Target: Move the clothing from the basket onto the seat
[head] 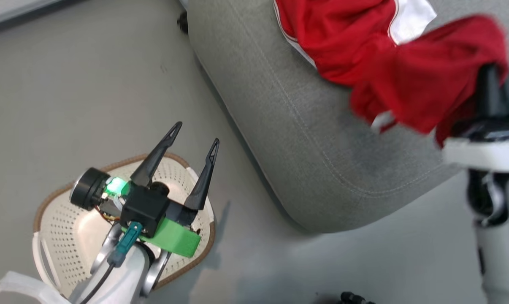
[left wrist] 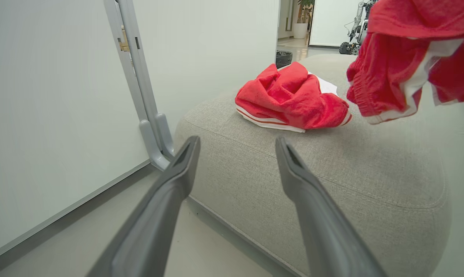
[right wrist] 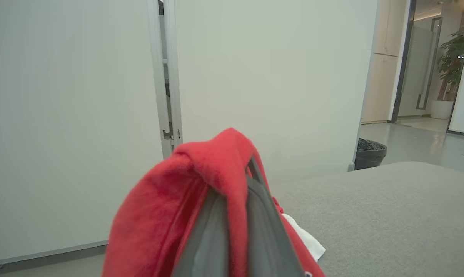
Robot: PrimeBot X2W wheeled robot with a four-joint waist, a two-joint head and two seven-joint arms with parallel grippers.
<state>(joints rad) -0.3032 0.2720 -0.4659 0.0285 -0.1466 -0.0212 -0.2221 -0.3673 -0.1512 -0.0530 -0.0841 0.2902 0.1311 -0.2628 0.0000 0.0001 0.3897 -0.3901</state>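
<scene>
One red garment with white trim [head: 334, 33] [left wrist: 293, 100] lies bunched on the light-grey seat [head: 301, 147] [left wrist: 351, 173] [right wrist: 389, 207]. A second red garment [head: 427, 80] [left wrist: 401, 57] [right wrist: 170, 215] hangs above the seat's near corner, draped over my right gripper [head: 491, 84] [right wrist: 247, 165], which is shut on it. My left gripper [head: 195, 135] [left wrist: 236, 142] is open and holds nothing. It hovers over the cream perforated basket [head: 69, 219] on the floor. The basket's visible inside is bare plastic, and my left arm covers part of it.
White partition panels with a grey post [left wrist: 139, 77] stand behind the seat. A black bin [right wrist: 370, 154] sits by the doorway, with a potted plant [right wrist: 447, 77] beyond it. Another robot [left wrist: 355, 30] stands far back. Grey floor lies between the basket and the seat.
</scene>
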